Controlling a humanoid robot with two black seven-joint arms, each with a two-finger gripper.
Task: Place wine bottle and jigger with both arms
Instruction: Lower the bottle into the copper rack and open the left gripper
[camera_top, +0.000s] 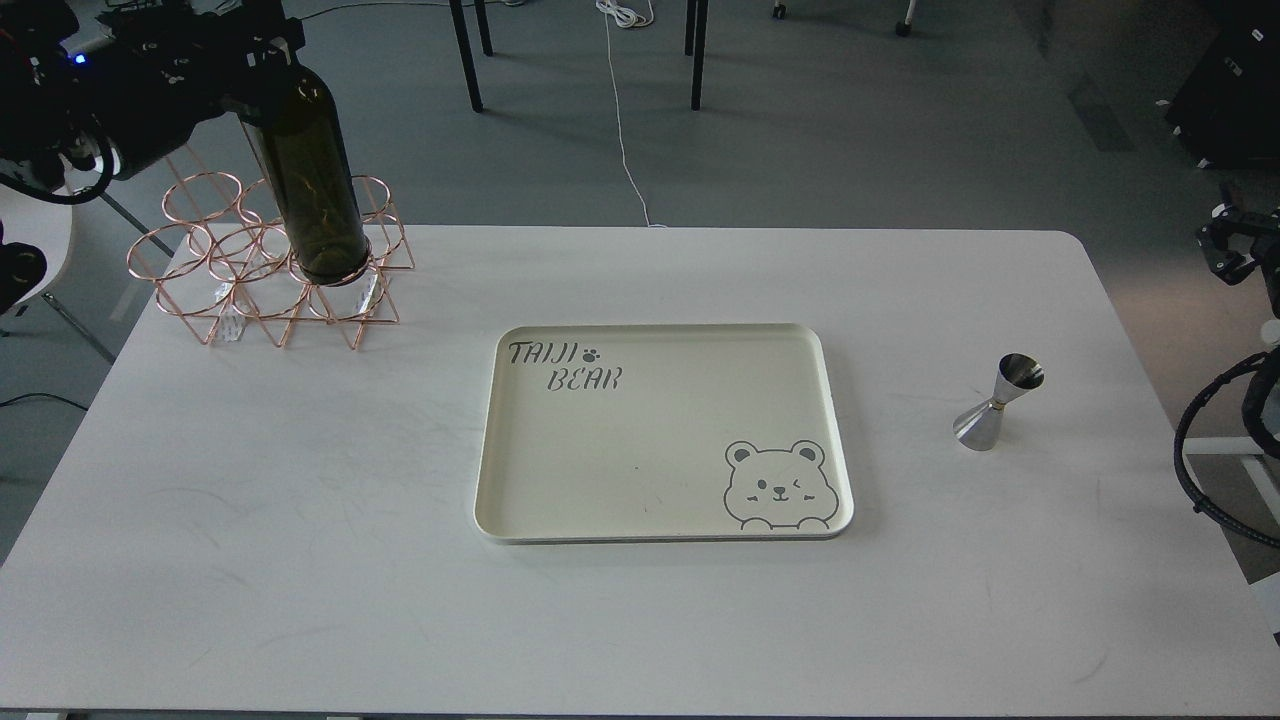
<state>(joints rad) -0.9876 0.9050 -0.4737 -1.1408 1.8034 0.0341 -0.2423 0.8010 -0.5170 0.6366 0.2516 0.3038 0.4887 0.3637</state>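
The wine bottle (312, 180), dark olive-green, hangs slightly tilted at the far left, its base in a ring of the copper wire rack (262, 275). My left gripper (262, 62) is shut on the bottle's upper part; the neck is hidden by the gripper. The silver jigger (998, 402) stands upright on the white table (300, 520), right of the cream tray (664, 432). My right gripper (1226, 250) shows small and dark at the right edge, far behind the jigger and apart from it; its fingers cannot be told apart.
The tray with a bear drawing lies in the table's middle and holds nothing. Black cable loops (1215, 450) hang at the right edge. Chair legs (470, 55) and a white cord (625, 130) are on the floor beyond the table.
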